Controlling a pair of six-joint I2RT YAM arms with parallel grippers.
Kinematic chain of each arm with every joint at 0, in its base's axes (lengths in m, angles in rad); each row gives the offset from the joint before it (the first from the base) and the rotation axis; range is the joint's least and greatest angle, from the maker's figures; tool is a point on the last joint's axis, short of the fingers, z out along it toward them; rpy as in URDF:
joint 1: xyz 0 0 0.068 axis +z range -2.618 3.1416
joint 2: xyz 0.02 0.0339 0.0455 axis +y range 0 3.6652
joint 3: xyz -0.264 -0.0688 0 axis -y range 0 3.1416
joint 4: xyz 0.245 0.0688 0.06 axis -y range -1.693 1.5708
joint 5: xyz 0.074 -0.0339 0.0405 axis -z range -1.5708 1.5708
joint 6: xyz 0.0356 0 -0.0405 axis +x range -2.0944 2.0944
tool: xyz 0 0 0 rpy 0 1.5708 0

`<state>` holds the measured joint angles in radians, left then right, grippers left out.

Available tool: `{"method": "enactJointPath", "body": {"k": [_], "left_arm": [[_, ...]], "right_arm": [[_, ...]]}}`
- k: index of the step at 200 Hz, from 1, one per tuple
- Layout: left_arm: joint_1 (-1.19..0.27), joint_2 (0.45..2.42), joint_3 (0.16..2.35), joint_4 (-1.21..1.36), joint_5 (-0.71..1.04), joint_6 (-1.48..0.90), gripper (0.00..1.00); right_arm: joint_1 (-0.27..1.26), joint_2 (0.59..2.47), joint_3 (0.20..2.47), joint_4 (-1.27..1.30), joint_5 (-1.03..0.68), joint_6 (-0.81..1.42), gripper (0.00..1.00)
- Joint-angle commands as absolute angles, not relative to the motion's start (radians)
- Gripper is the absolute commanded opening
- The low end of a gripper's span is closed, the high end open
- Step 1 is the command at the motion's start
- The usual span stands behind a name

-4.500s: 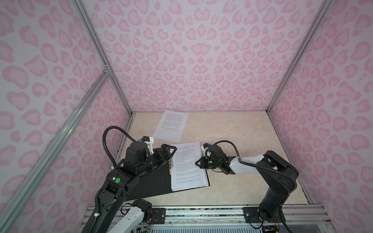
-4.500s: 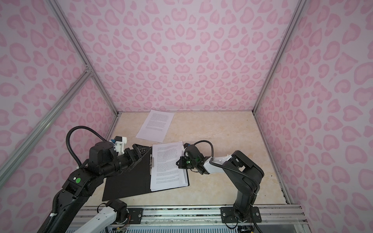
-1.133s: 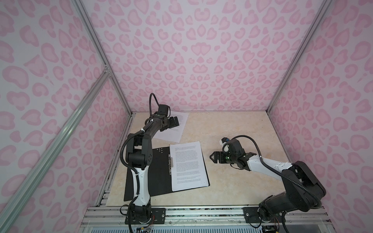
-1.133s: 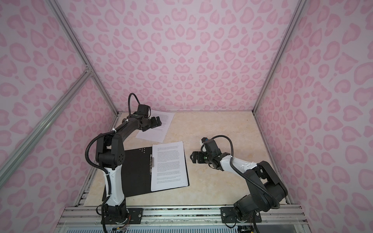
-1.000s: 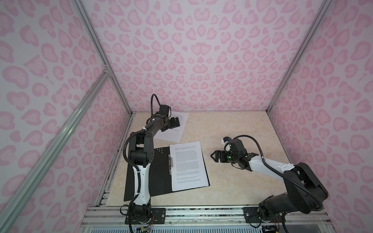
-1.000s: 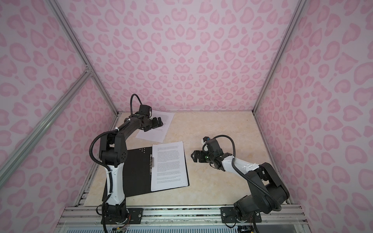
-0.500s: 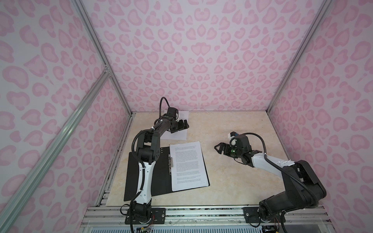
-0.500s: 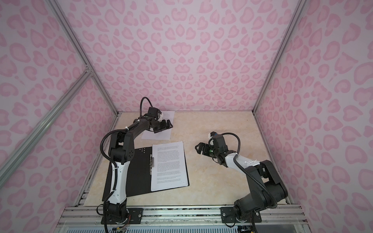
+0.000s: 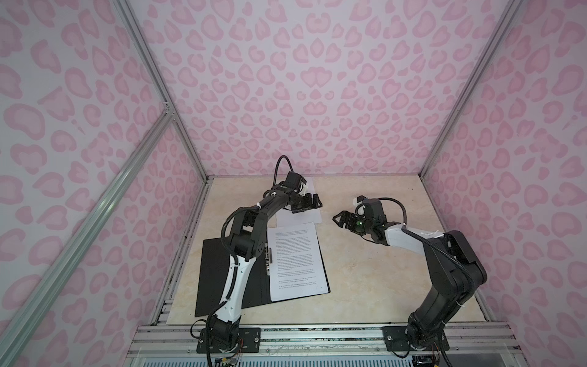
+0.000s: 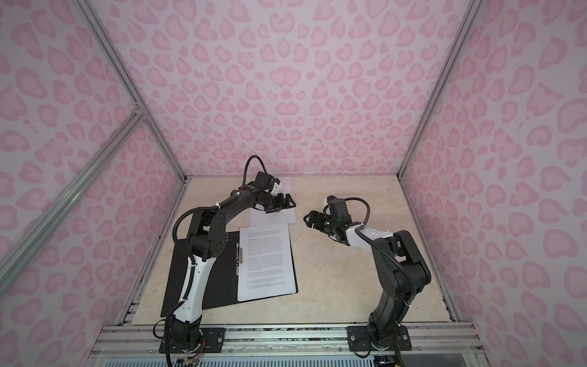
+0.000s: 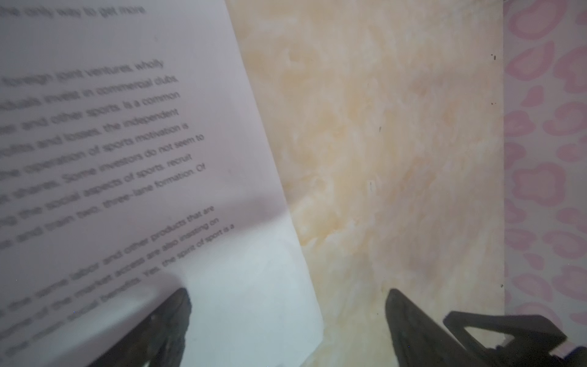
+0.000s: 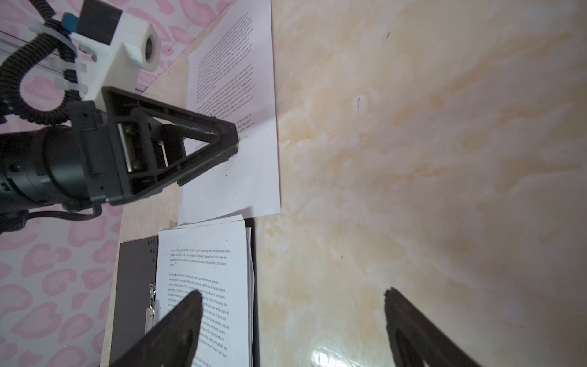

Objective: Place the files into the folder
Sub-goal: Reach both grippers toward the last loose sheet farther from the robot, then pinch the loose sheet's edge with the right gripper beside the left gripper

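Note:
The folder (image 9: 216, 270) (image 10: 178, 270) lies open at the front left, black inside up, with its metal clip (image 9: 269, 257) along the spine. A stack of files (image 9: 295, 260) (image 10: 265, 260) (image 12: 206, 270) rests on its right half. One loose printed sheet (image 9: 305, 216) (image 10: 276, 217) (image 11: 127, 159) (image 12: 251, 159) lies just behind the folder. My left gripper (image 9: 313, 203) (image 10: 286, 201) (image 11: 287, 305) hangs open low over that sheet's right edge, one finger (image 11: 178, 311) above the paper and the other above bare table. My right gripper (image 9: 341, 219) (image 10: 313, 219) (image 12: 292, 305) is open and empty, right of the sheet.
The beige marbled tabletop (image 9: 381, 279) is walled in by pink patterned panels (image 9: 317, 95) at the back and both sides. Aluminium frame rails (image 9: 317, 336) run along the front edge, where both arm bases are bolted.
My left gripper has swept right across the loose sheet to its right edge, and the sheet now lies further right. My right gripper has moved toward the back.

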<state>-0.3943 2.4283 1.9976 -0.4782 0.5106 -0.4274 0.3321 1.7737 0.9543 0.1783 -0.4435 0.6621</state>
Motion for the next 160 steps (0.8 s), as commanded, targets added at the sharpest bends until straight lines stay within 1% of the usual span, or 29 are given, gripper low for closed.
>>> {"method": "enactJointPath", "body": {"k": [1, 35, 75, 129, 160], "left_arm": [[-0.37, 2.35, 1.999, -0.476, 0.59, -0.48, 0.98], [-0.31, 2.311, 1.993, -0.436, 0.628, -0.511, 0.98], [-0.246, 2.356, 1.996, -0.433, 0.627, -0.523, 0.98], [-0.229, 2.423, 1.991, -0.455, 0.622, -0.533, 0.98], [-0.237, 2.419, 1.938, -0.435, 0.606, -0.56, 0.98]], "right_arm": [[0.335, 1.823, 0.995, 0.196, -0.481, 0.673, 0.87], [0.357, 1.902, 1.06, 0.202, -0.509, 0.694, 0.86], [0.395, 1.989, 1.14, 0.192, -0.523, 0.73, 0.85], [0.441, 2.094, 1.223, 0.162, -0.492, 0.81, 0.84], [0.469, 2.153, 1.286, 0.135, -0.466, 0.854, 0.84]]}}
